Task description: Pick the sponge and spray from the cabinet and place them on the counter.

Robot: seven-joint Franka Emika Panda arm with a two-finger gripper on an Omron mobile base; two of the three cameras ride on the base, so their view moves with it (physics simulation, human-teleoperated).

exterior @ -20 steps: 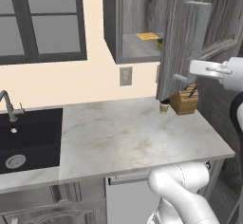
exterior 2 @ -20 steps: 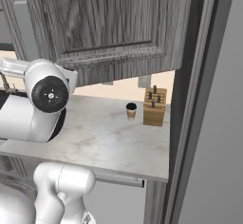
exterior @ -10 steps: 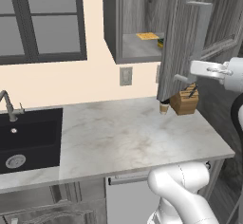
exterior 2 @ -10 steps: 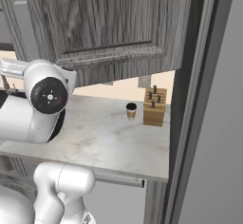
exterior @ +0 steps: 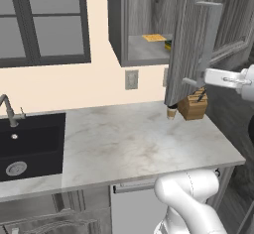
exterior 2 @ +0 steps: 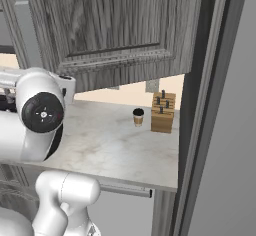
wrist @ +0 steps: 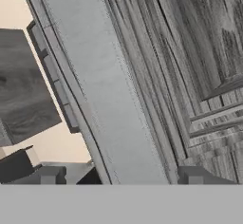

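My gripper (wrist: 116, 178), clamped a moment ago, now stands wide around the door handle (wrist: 102, 90). Upper centre of the left base view, the sponge (exterior: 168, 44) lies inside the cabinet (exterior: 149, 54), left of my hand.

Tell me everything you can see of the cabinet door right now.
The cabinet door is dark grey wood-grain with a raised panel, and it stands swung open, edge-on to the left base view. A long pale grey bar handle runs vertically down its face. The gripper sits at this handle with its jaws spread either side of the bar, not clamped. Behind the door, the grey inner shelf shows.
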